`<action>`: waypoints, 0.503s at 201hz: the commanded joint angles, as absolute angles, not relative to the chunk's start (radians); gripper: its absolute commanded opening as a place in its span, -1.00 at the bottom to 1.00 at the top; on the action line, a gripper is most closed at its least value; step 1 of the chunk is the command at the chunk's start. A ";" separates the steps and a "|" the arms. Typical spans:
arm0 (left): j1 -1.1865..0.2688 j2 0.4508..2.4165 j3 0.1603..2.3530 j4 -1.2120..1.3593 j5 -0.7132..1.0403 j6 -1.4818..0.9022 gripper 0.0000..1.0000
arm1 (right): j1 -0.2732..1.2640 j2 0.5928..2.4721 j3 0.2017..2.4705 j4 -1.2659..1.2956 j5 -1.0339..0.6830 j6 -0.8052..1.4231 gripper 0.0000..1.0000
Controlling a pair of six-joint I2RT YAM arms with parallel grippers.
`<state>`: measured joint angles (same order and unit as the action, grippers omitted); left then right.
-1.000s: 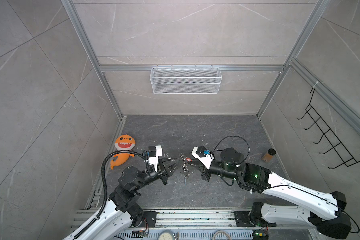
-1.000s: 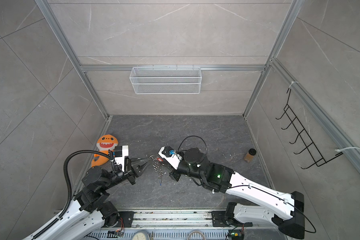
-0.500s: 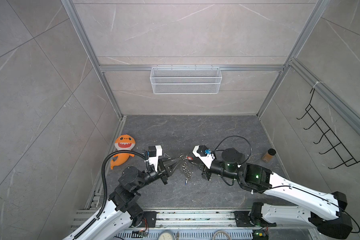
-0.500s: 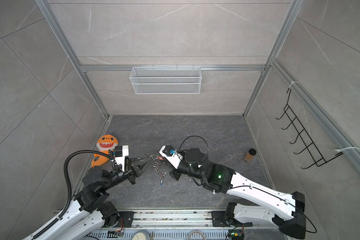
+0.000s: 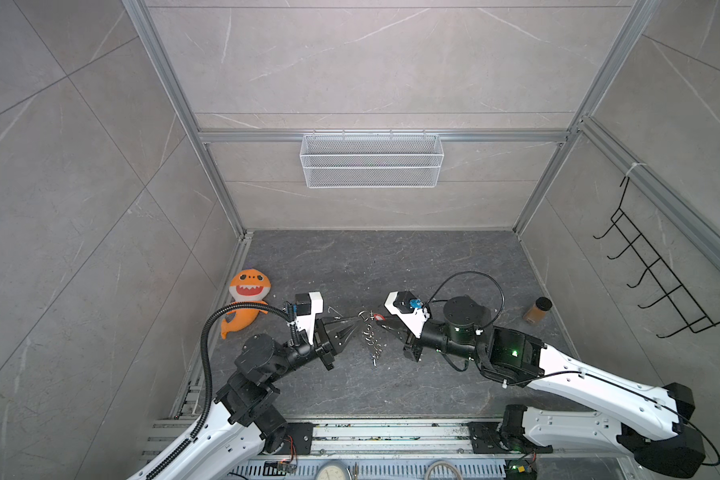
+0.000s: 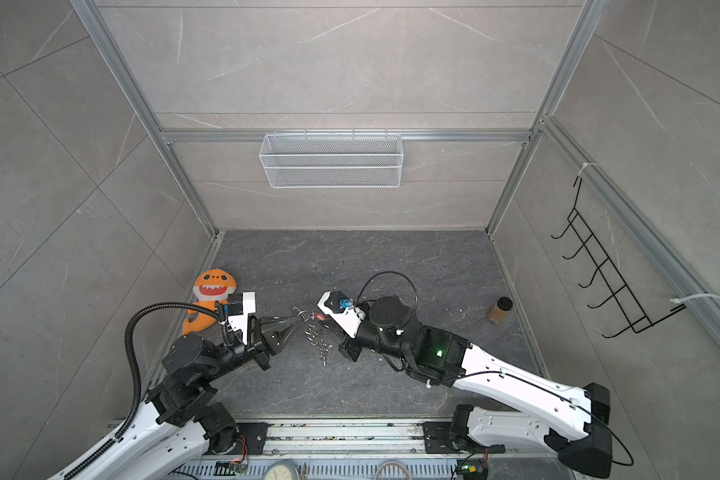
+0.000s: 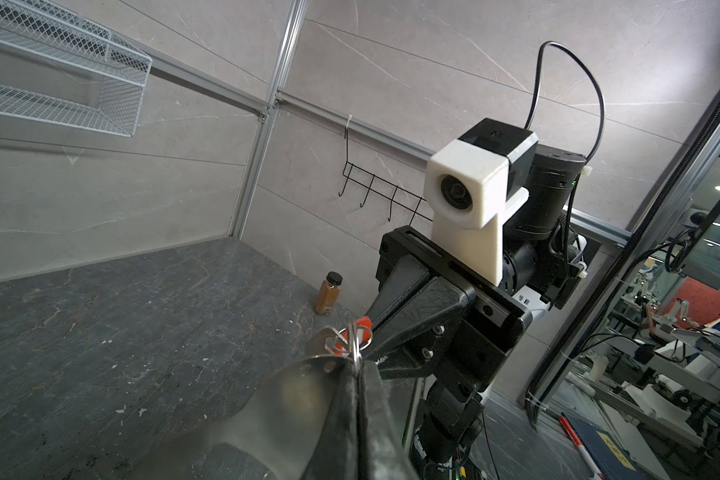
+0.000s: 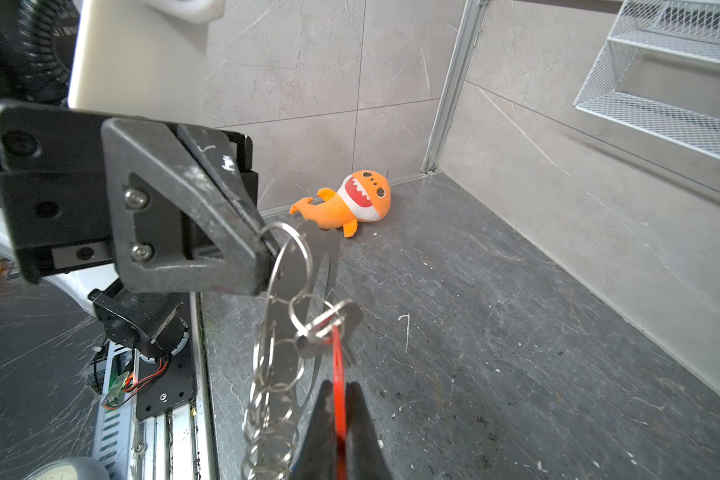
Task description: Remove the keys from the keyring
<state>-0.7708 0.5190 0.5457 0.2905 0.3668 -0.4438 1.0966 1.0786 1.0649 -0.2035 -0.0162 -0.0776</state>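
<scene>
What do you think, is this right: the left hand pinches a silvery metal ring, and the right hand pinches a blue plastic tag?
The colour is wrong: the right hand pinches a red plastic tag, as the right wrist view shows. The left hand does pinch a silvery metal ring.

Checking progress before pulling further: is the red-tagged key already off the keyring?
No: the right wrist view shows the key with the red tag hanging on a small ring of the keyring.

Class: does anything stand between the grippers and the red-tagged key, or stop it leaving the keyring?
Nothing between: right gripper pinches the red tag, left gripper holds the keyring. Only the keyring, threaded through the key, holds it on.
</scene>
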 commanded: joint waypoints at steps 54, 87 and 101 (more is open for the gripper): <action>-0.773 0.485 0.565 0.342 0.361 -0.413 -1.00 | 1.091 1.029 1.048 -0.147 0.131 -0.058 -1.00; -0.774 0.498 0.568 0.333 0.383 -0.419 -1.00 | 1.091 1.044 1.088 -0.159 0.147 -0.083 -1.00; -0.774 0.506 0.573 0.324 0.398 -0.420 -1.00 | 1.091 1.054 1.115 -0.182 0.134 -0.103 -1.00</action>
<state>-0.7727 0.5167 0.5457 0.2737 0.3695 -0.4374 1.1069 1.0630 1.0592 -0.1761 0.0364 -0.0803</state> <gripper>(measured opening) 0.052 0.053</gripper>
